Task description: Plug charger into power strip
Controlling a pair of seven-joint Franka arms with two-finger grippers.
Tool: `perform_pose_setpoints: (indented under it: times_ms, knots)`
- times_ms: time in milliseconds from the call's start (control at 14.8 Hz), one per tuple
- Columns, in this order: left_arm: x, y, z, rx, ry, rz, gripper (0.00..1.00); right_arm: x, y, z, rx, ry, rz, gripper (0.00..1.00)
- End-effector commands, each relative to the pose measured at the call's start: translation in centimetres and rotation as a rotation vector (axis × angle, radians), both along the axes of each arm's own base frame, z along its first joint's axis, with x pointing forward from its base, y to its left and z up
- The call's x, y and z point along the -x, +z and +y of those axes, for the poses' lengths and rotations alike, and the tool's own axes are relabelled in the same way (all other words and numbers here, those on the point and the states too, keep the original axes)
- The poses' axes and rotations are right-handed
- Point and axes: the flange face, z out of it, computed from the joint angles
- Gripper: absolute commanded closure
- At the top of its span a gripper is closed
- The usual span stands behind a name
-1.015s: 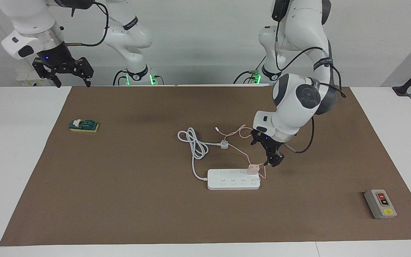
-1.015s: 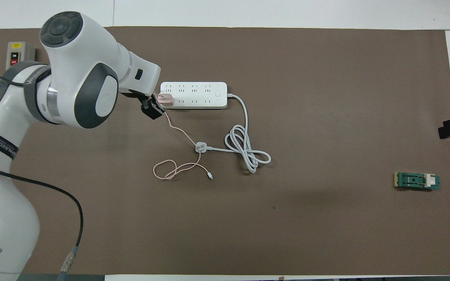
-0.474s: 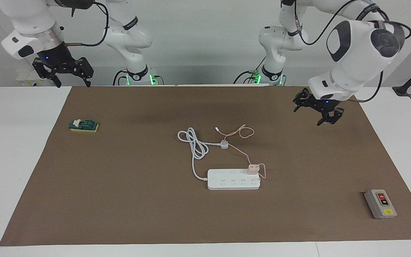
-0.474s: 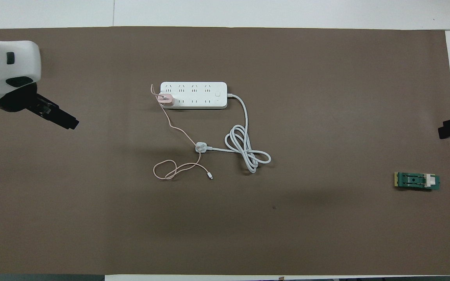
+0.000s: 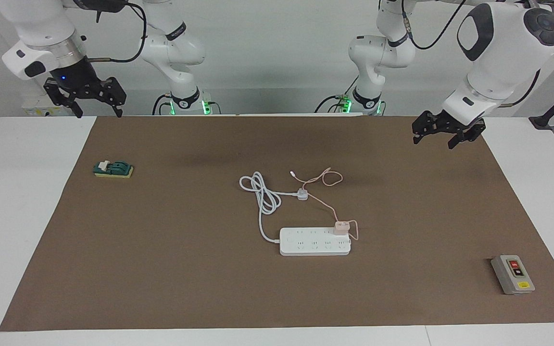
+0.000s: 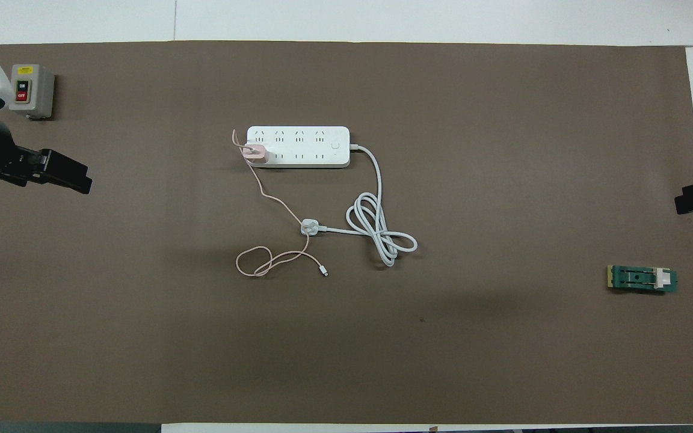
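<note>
Charger, small pale pink cube (image 5: 341,227), sits in an end socket of your long flat white power strip (image 5: 314,241), apparently seated; left gripper (image 5: 447,134) hangs empty over the brown mat's (image 5: 161,269) edge, fingers apart; right gripper (image 5: 84,98) waits raised, fingers spread.

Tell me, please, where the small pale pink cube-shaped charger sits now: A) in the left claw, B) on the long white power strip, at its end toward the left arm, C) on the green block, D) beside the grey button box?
B: the small pale pink cube-shaped charger stands on the long white power strip, at its end toward the left arm, held by neither claw.
</note>
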Motion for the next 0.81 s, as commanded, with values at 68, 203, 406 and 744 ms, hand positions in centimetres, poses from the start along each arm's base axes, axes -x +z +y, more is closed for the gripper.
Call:
perform_pose_setpoints:
  times_ms: [68, 203, 406, 744]
  knots:
    - [1.8, 0.3, 1.8, -0.007, 0.041, 0.018, 0.00, 0.6, 0.1, 0.0, -0.021, -0.011, -0.010, 0.00]
    - [1.7, 0.2, 2.3, -0.012, 0.086, 0.024, 0.00, 0.6, 0.1, 0.1, -0.021, -0.011, -0.010, 0.00]
    - [2.9, 0.9, 2.1, -0.058, 0.083, 0.057, 0.00, 0.6, 0.1, 0.0, -0.021, -0.013, -0.010, 0.00]
    - [3.1, 1.5, 3.2, -0.050, 0.107, 0.016, 0.00, 0.6, 0.1, 0.0, -0.021, -0.011, -0.008, 0.00]
